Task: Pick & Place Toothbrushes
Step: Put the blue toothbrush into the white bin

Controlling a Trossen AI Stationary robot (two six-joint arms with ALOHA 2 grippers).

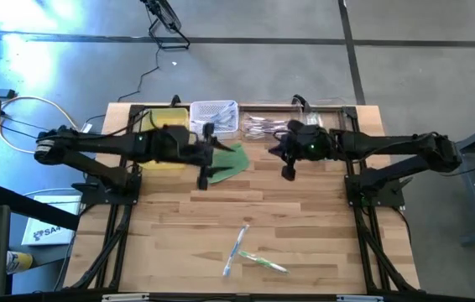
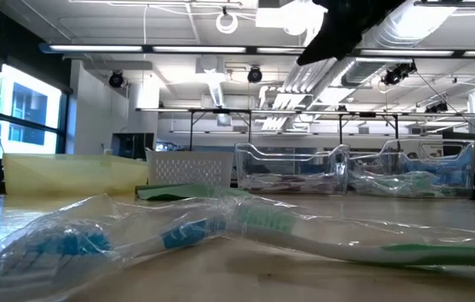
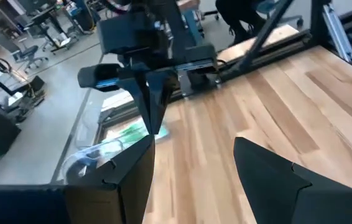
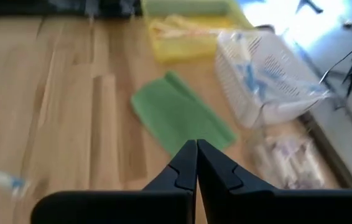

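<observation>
Two wrapped toothbrushes (image 1: pixel 237 247) (image 1: pixel 267 262) lie flat on the wooden table near its front edge. In the low view they fill the foreground, one with blue bristles (image 2: pixel 95 239) and one with a green handle (image 2: pixel 347 239). More toothbrushes lie in the clear bins (image 1: pixel 263 126) and the white basket (image 4: pixel 269 74) at the back. My left gripper (image 1: pixel 211 164) (image 3: pixel 194 174) hangs open above the table beside the green pad, holding nothing. My right gripper (image 1: pixel 287 172) (image 4: pixel 196 165) is shut and empty, raised above the table right of the pad. It also appears in the left wrist view (image 3: pixel 154 115).
A flat green pad (image 1: pixel 229 159) lies between the two grippers. Along the far edge stand a yellow tray (image 1: pixel 166 126), the white basket (image 1: pixel 215 116) and two clear bins (image 1: pixel 321 117). Bare wood (image 1: pixel 246 205) stretches between the pad and the front toothbrushes.
</observation>
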